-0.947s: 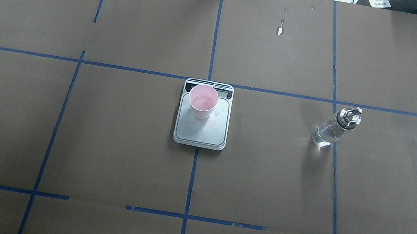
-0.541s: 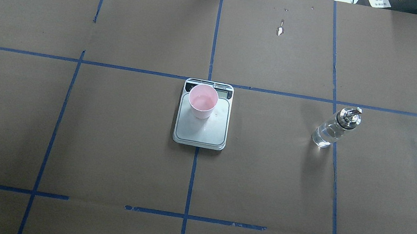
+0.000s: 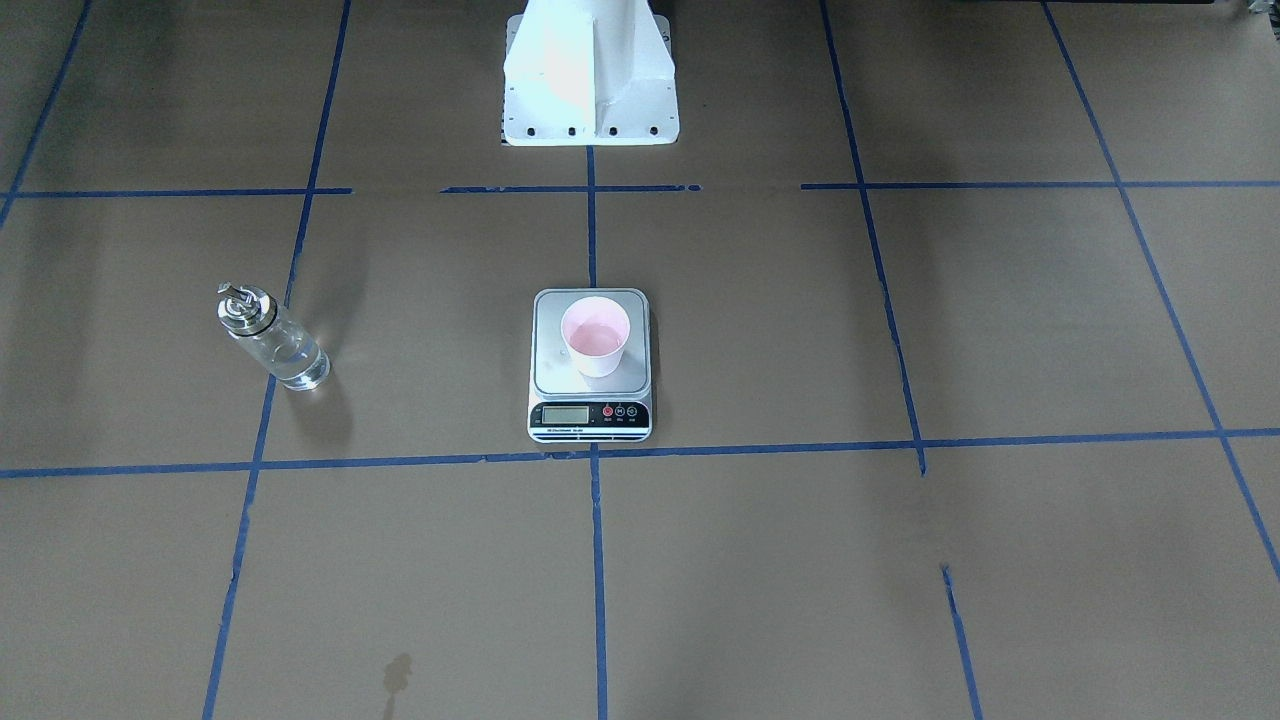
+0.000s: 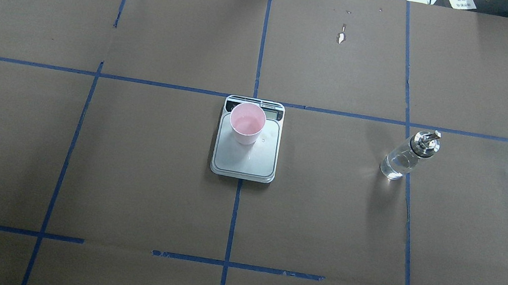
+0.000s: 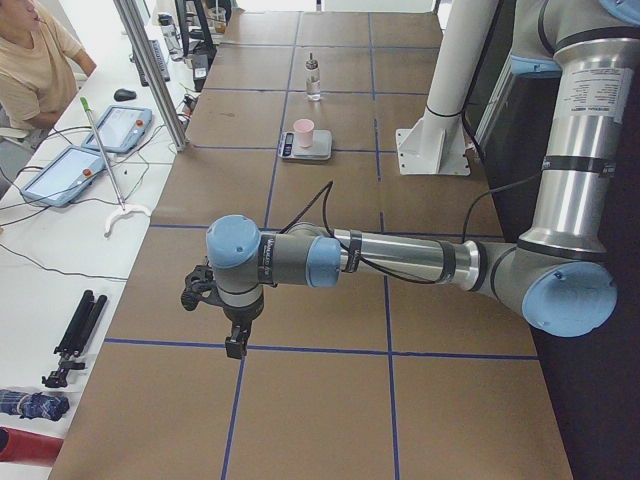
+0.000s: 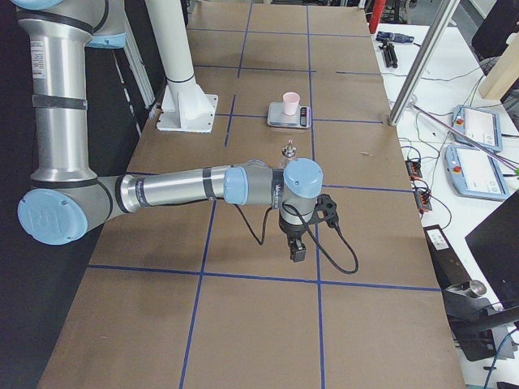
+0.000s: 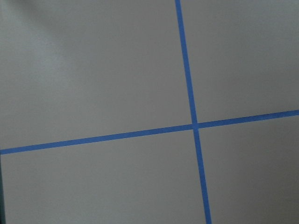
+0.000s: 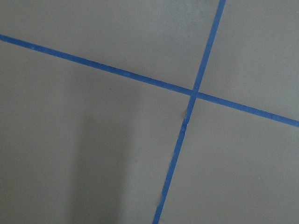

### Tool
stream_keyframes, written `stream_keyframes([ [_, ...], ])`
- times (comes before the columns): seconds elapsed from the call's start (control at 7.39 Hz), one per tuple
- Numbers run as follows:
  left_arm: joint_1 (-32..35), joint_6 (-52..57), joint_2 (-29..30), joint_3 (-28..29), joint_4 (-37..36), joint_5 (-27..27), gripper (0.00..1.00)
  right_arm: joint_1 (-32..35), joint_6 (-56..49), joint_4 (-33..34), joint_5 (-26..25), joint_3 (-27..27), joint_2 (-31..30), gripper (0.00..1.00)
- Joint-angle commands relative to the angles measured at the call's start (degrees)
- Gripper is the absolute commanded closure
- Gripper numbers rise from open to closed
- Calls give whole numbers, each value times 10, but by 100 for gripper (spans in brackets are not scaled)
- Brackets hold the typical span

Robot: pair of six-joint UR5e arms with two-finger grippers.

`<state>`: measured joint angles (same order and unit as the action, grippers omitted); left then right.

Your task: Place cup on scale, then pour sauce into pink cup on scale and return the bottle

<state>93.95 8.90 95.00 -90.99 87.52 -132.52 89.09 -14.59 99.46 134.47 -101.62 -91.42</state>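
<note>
The cup (image 4: pixel 247 122) is seen on the scale (image 4: pixel 251 162), the bottle (image 4: pixel 402 158) upright on the tabletop (image 4: pixel 127 168) well to its right; arms are best held clear, and whether the left fingers (image 5: pixel 232 345) and right fingers (image 6: pixel 297 251) are spread cannot be told.

Brown-papered table (image 4: pixel 152 172), blue tape grid (image 4: pixel 233 221) — operator (image 5: pixel 40 75), tablet (image 5: pixel 65 175) alongside.

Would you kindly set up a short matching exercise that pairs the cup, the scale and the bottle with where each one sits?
Things:
1. cup
2. scale
3. bottle

Places:
A. straddling the centre tape line
B. standing alone on the table, on the robot's right side
C. on top of the scale

Pairs: 1-C, 2-A, 3-B
</note>
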Motion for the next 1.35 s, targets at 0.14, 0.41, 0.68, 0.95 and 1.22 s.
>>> stream_keyframes([
  [0.14,-38,1,2,3,4,-9,0,0,-1,0,0,3,-1,0],
  [0.41,-38,2,-2,-1,1,-7,0,-1,-2,0,1,3,-1,0],
  [0.68,-36,51,-16,4,-2,-7,0,-1,-2,1,0,5,-1,0],
  [0.95,-38,64,-11,14,-9,-4,0,-2,-2,0,1,12,-2,0],
  [1.22,-38,51,-6,10,-36,-19,0,-4,-2,0,1,12,-1,0],
])
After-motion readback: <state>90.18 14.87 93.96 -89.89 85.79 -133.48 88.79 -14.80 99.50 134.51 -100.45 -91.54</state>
